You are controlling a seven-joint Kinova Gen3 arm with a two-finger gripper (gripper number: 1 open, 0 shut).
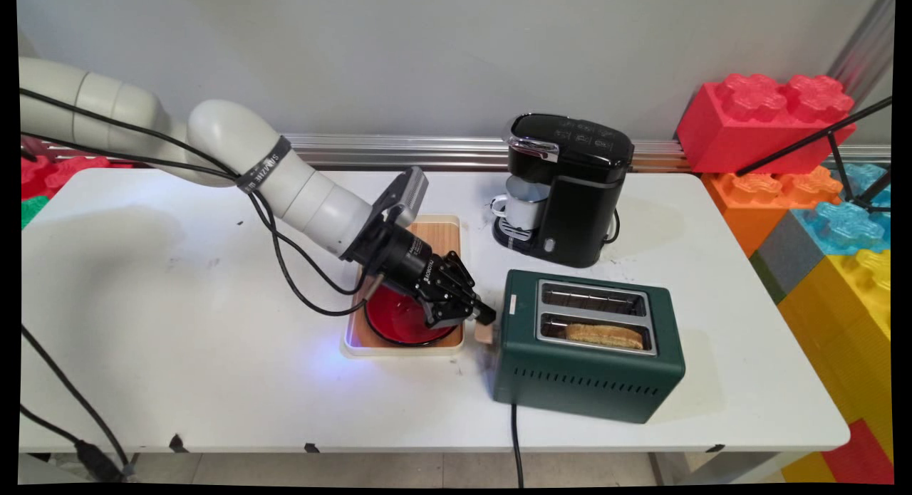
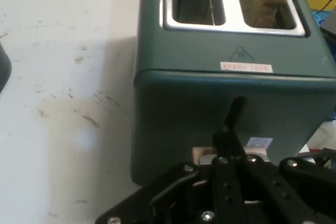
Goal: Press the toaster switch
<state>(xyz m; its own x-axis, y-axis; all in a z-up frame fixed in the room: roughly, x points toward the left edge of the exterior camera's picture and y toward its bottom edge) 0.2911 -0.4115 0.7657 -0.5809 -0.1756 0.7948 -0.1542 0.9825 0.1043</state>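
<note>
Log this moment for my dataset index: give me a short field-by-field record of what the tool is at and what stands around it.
tool: low at the toaster's left end, at its pale lever
tool state: fingers together
toaster: dark green, two slots, cord running off the table's near edge
toast: one slice in the nearer slot; farther slot empty
tray: wood-topped, under the arm, holding a red bowl
coffee maker: black, behind the toaster, white mug in its bay
table: white

Lab w/ mock kitchen: toaster (image 1: 588,345), coffee maker (image 1: 563,185), giant toy bricks (image 1: 766,121).
</note>
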